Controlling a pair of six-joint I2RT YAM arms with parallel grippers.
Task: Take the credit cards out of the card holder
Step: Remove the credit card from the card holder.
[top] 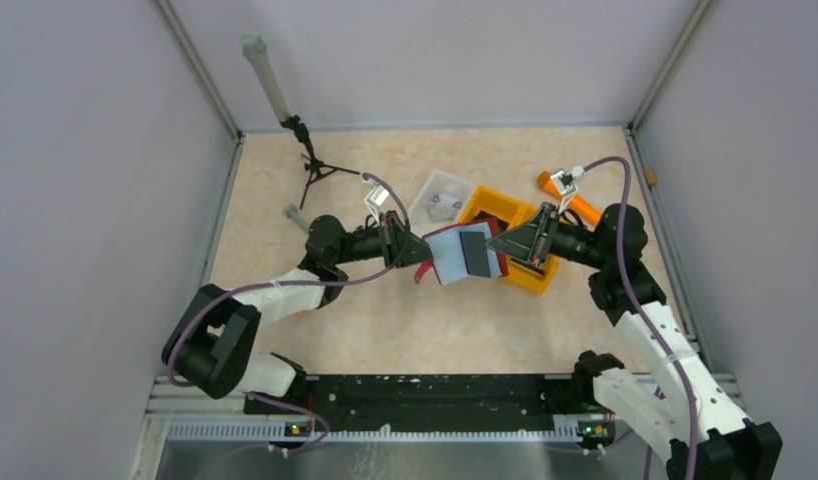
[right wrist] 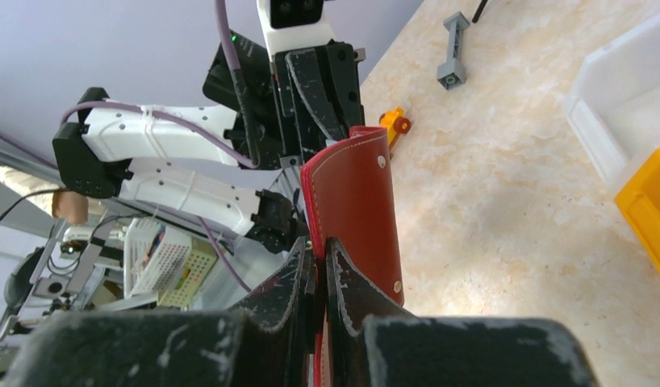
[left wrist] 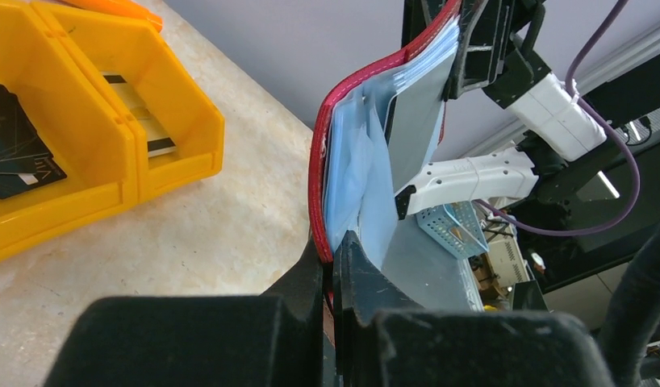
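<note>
Left fingers (left wrist: 304,278) partly behind card holder (left wrist: 317,169)

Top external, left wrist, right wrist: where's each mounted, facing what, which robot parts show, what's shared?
Top external: above and behind the bases, looking down at the table; both arms meet at the card holder.
Left wrist: on the left arm, looking along the left jaws, shut on the card holder; right arm beyond.
Right wrist: opposite way, right jaws shut on it; left arm beyond.
Shared: the card holder.
</note>
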